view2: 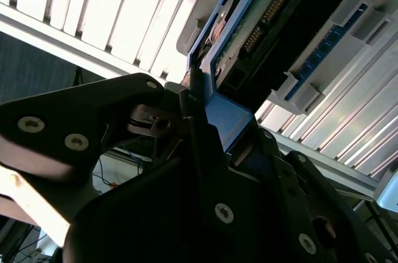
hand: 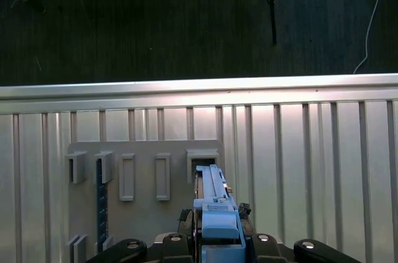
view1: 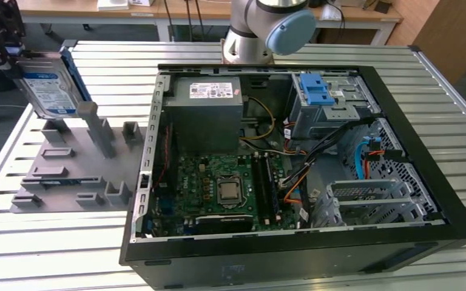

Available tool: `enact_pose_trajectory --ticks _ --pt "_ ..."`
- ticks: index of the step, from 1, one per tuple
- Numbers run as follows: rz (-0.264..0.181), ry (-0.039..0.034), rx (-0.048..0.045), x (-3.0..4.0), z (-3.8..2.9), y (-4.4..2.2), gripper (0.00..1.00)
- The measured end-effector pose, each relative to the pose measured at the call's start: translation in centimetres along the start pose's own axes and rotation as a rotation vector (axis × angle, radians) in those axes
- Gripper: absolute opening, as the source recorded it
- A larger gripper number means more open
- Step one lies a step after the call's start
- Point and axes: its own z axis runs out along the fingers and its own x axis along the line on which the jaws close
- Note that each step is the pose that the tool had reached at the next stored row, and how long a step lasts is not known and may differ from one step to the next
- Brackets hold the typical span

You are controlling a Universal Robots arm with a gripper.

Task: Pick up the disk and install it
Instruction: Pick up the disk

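The disk (view1: 48, 85), silver with a white-and-blue label and a blue frame, stands on edge and tilted at the exterior view's far left. Its lower end is at the tall posts of the grey fixture (view1: 63, 176). My gripper (view1: 13, 56) is shut on its upper end. In the first wrist view the blue-framed disk edge (hand: 211, 194) runs out from between my fingers toward a slot of the fixture (hand: 143, 213). The second wrist view shows the disk's green circuit-board underside (view2: 261, 14) and my gripper (view2: 211, 120) clamped on the blue frame.
An open computer case (view1: 427, 182) lies on the slatted metal table (view1: 55, 254), to the exterior view's right of the fixture. Inside are a grey power-supply box (view1: 209, 97), the motherboard (view1: 225, 188) and a drive cage with a bare blue bracket (view1: 318, 91). The arm's base (view1: 266, 30) stands behind the case.
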Motion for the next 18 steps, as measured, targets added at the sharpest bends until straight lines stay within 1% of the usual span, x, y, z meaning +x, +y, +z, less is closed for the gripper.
enact_pose_trajectory --ticks 18 --pt "0.0 0.004 0.0003 -0.36 -0.52 0.03 0.37"
